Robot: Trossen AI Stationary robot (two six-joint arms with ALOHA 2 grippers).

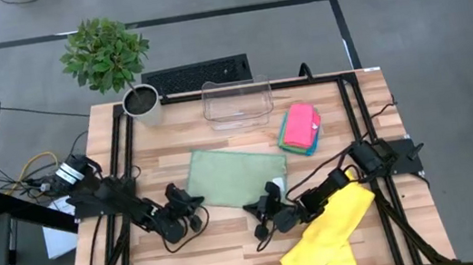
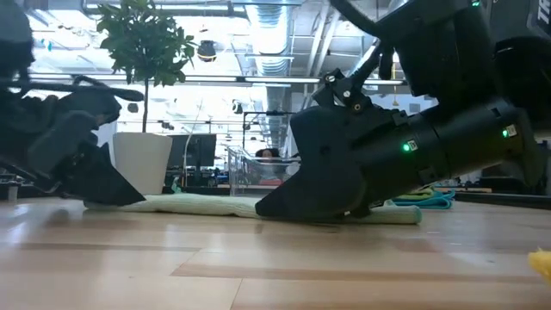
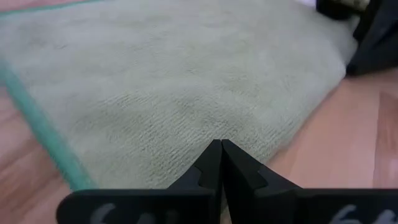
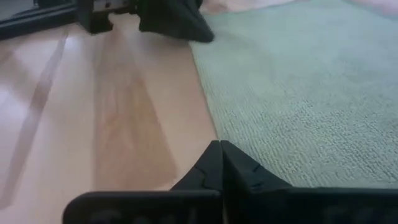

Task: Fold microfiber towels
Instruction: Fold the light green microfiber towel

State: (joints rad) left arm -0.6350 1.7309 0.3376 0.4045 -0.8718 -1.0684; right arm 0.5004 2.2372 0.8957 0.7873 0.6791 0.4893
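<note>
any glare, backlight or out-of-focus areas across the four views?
Low view: bright ceiling lights behind, both arms near-silhouettes, wood table shows sheen. High view: even light, soft shadows. Left wrist view: sage towel crisp near the left gripper, softer farther off. Right wrist view: right gripper sharp, far background blurred.

- No text, label, brand, number or sign can be read in any of the four views.
- Pale marks show on the dark housing just behind the fingers in both wrist views, but they are too blurred to read as letters.
</note>
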